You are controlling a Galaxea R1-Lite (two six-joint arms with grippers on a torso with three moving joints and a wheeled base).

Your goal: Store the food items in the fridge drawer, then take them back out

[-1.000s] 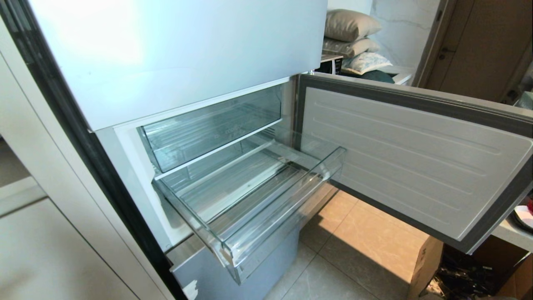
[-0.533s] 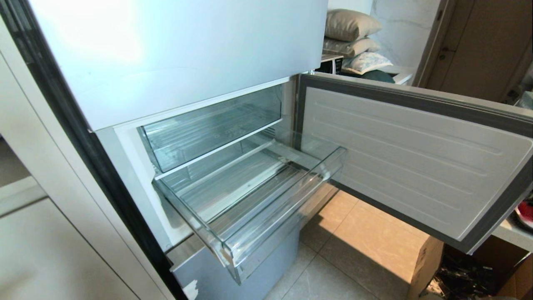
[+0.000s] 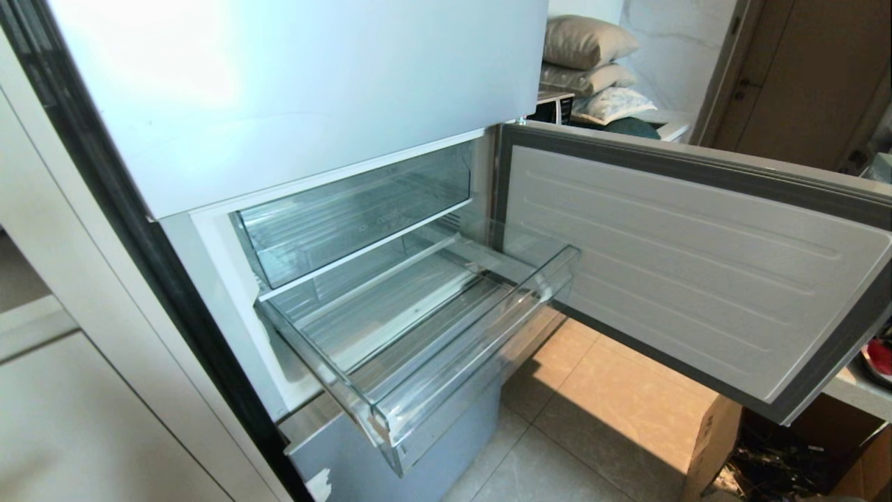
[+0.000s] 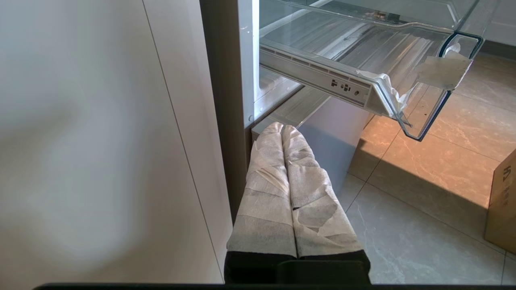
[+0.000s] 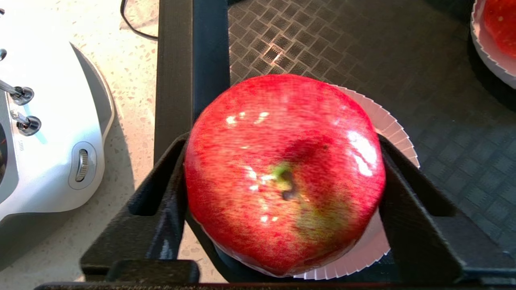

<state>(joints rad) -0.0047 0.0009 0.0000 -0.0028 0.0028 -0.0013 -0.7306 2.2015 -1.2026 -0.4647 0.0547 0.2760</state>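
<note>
Fridge drawer: you see it pulled out and bare, white tape at a front corner.
Fridge door: swung open to your right.
Floor: beige and grey tiles, a cardboard box on it.
Room: pillows stacked behind the door.
Apple: on a white paper plate, on a dark mat.
Counter: speckled, with a white controller.
Right hand: fingers spread either side of the apple; you cannot tell if they grip.
Left hand: wrapped fingers pressed together, low by the fridge.
</note>
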